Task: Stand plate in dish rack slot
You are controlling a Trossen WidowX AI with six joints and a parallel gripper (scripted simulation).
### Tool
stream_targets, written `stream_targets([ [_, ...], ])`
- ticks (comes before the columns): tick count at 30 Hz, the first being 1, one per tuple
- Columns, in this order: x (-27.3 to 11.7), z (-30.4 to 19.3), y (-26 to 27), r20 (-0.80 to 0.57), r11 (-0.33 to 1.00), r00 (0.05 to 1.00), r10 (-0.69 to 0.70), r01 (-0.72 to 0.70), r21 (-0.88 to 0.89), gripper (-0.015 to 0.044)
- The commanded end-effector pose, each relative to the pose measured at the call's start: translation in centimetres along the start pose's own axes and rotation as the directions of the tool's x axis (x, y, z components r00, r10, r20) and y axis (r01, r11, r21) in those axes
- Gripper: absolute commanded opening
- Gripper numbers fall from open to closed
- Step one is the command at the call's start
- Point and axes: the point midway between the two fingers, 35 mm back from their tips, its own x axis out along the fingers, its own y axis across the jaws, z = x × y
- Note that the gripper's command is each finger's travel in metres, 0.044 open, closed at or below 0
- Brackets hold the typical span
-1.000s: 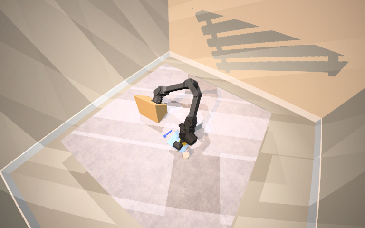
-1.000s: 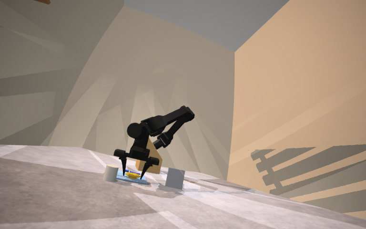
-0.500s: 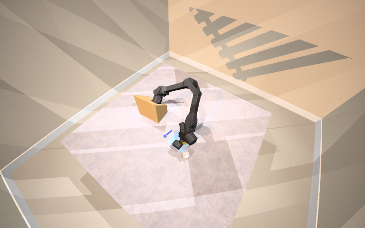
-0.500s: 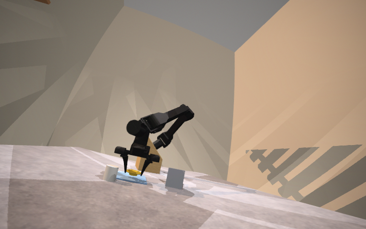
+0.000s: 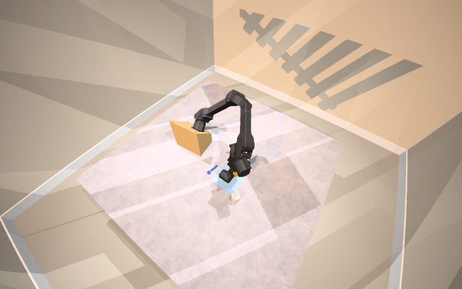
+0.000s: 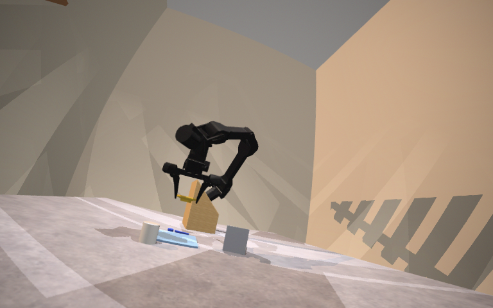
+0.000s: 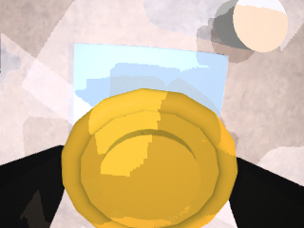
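Observation:
The yellow round plate (image 5: pixel 234 174) (image 6: pixel 186 199) (image 7: pixel 149 176) is held roughly level in the air, well above the light blue square mat (image 5: pixel 231 187) (image 6: pixel 189 244) (image 7: pixel 95 59). My gripper (image 6: pixel 186 200) (image 7: pixel 149 163) is shut on the plate, with one black finger at each side of its rim. In the top view the wrist and gripper partly cover the plate. The dish rack appears as a grey upright panel (image 6: pixel 235 239) to the right of the mat in the exterior view. Its slots and rails cannot be made out, and the arm partly hides it in the top view.
A cream cylinder (image 5: pixel 234 197) (image 6: pixel 149 233) (image 7: pixel 261 24) stands beside a corner of the mat. A blue stick-like object (image 5: pixel 213 168) (image 6: pixel 181 232) lies near the mat's other side. A wooden block (image 5: pixel 190 138) (image 6: pixel 203 217) stands at the arm's base.

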Motion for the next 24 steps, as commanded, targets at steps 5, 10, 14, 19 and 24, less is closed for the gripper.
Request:
stream_targets([
  [5, -4.7, 0.1, 0.0, 0.004, 1.000, 1.000, -0.003, 0.003, -0.009, 0.0000],
  [10, -5.4, 0.0, 0.0, 0.003, 1.000, 1.000, -0.002, 0.002, -0.010, 0.0000],
  [14, -5.6, -0.1, 1.4, 0.003, 0.997, 1.000, -0.004, 0.004, 0.076, 0.0000],
  [19, -6.1, -0.4, 4.0, 0.004, 0.969, 1.000, -0.008, 0.007, 0.247, 0.0000],
  [24, -6.3, -0.9, 6.5, 0.003, 0.917, 1.000, -0.016, 0.014, 0.400, 0.0000],
])
